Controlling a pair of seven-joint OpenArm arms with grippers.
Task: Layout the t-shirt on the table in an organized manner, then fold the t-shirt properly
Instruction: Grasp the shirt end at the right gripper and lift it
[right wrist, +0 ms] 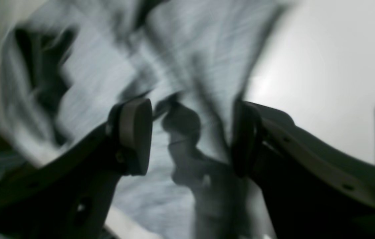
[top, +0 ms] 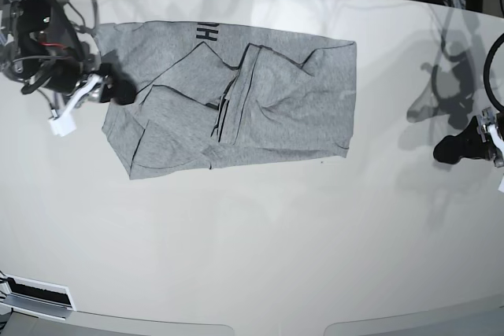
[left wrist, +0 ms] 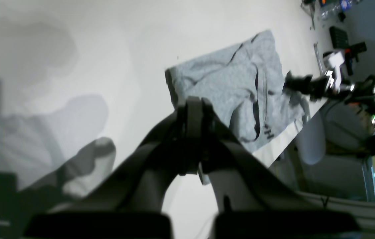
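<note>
T-shirt (top: 260, 100) lies rumpled on the table (top: 252, 241); right gripper (right wrist: 190, 132) gapes wide, seemingly just over its edge, left gripper (left wrist: 195, 109) clamped empty, well apart.

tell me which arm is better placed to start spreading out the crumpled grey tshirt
Likely the right. Its open right gripper sits at the edge of the heather-grey cotton t-shirt, cloth showing between the pads in its wrist view. The shut left gripper is over bare glossy white table, well apart from the shirt.
</note>
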